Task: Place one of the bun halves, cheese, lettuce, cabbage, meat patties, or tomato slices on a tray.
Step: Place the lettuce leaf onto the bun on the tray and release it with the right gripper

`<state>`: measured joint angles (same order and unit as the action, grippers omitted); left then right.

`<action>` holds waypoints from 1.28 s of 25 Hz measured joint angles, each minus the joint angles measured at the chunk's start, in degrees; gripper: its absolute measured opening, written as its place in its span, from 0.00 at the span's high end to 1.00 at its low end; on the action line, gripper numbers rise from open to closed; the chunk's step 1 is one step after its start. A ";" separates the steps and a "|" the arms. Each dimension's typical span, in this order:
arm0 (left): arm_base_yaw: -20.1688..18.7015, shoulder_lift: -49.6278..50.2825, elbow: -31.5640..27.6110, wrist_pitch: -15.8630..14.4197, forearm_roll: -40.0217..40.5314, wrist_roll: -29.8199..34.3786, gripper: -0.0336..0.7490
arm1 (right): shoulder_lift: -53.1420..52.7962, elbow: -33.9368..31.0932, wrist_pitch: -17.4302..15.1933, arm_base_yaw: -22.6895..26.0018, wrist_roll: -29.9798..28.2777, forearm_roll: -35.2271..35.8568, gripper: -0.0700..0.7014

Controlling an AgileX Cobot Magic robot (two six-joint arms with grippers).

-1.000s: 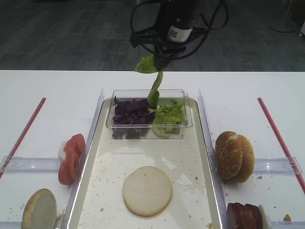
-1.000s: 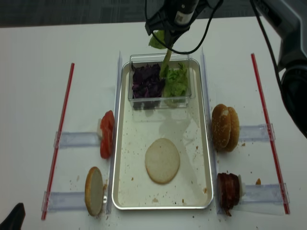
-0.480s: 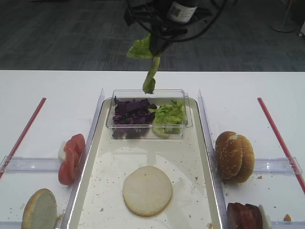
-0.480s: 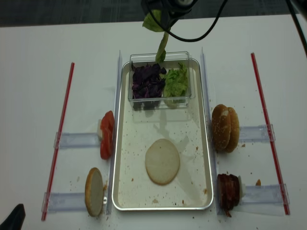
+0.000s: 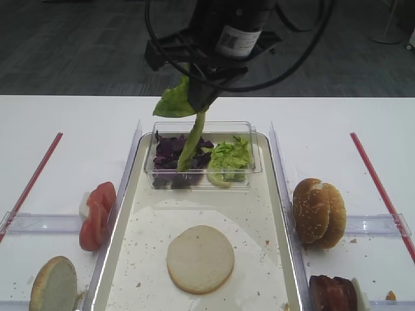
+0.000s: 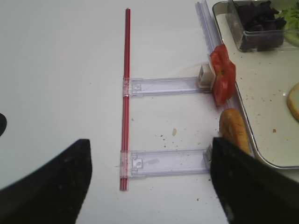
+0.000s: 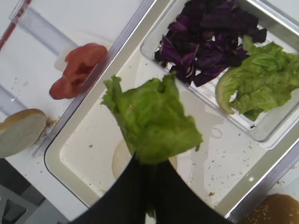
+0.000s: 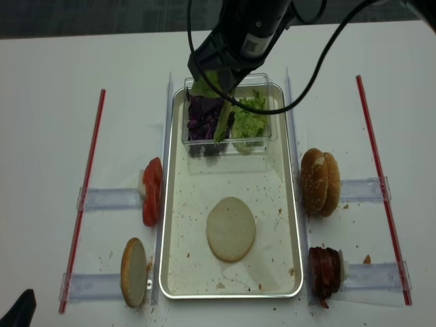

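Observation:
My right gripper (image 5: 200, 97) is shut on a crinkly light-green lettuce leaf (image 7: 152, 119), which hangs in the air over the clear tub (image 5: 202, 170) at the far end of the tray (image 8: 272, 204). The leaf's tail (image 5: 192, 146) dangles in front of the purple cabbage (image 5: 174, 154). More lettuce (image 5: 229, 156) lies in the tub beside it. A pale bun round (image 5: 200, 258) lies flat on the tray. My left gripper (image 6: 149, 184) stands open over bare table left of the tray, holding nothing.
Tomato slices (image 5: 96, 214) and a bun half (image 5: 53, 285) stand on edge in clear holders left of the tray. Sesame bun halves (image 5: 318, 212) and meat patties (image 5: 334, 293) stand to its right. Red strips (image 5: 32, 181) (image 5: 379, 188) run along both outer sides.
My right gripper has carried the lettuce leaf from behind the tub forward and higher, so it now hangs over the tub's cabbage side. The left gripper's earlier pose is not shown.

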<state>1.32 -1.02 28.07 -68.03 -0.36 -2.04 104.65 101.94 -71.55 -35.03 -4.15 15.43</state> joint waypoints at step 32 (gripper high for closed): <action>0.00 0.00 0.00 0.00 0.00 0.00 0.33 | -2.96 -14.46 3.50 -10.55 -2.53 3.85 0.84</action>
<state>1.32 -1.02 28.07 -68.03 -0.36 -2.04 101.69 87.48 -68.05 -45.57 -6.68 19.29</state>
